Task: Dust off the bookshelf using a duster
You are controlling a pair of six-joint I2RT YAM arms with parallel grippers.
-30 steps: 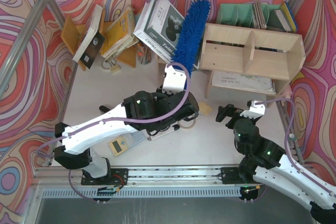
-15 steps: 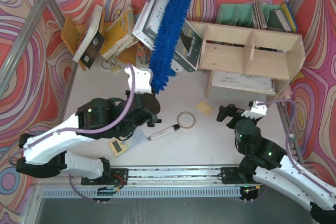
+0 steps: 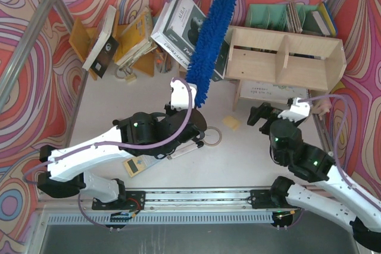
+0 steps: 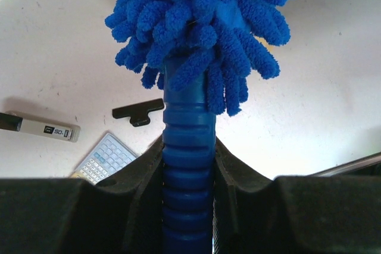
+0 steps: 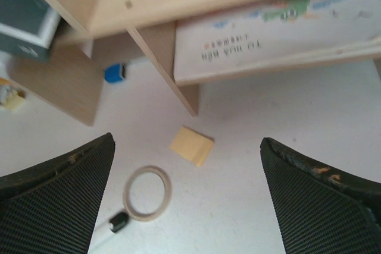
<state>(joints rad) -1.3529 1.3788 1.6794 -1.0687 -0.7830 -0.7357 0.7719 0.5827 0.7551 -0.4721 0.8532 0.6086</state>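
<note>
The duster [image 3: 210, 43] is bright blue and shaggy. It slants up and away from my left gripper [image 3: 191, 104], its tip over the left end of the pale plywood bookshelf [image 3: 286, 57] and a big leaning book [image 3: 178, 25]. Whether it touches the shelf I cannot tell. In the left wrist view my left gripper [image 4: 189, 147] is shut on the duster's ribbed blue handle [image 4: 189, 117], with the fluffy head [image 4: 202, 22] above. My right gripper [image 3: 259, 114] hangs open and empty in front of the bookshelf [image 5: 155, 4]. The right wrist view shows this gripper [image 5: 186, 147] wide open over the table.
Leaning books [image 3: 128, 37] crowd the back left, and more books [image 3: 292, 16] stand behind the shelf. A yellow sticky note [image 5: 191, 145], a tape ring [image 5: 147, 193], a calculator [image 3: 136, 165], a marker [image 4: 38, 126] and a black clip [image 4: 138, 112] lie on the table. A spiral notebook [image 3: 274, 93] lies under the shelf.
The left arm swung the duster left over the books, then back right toward the shelf's left end. The right arm has edged closer to the shelf, its jaws still wide.
</note>
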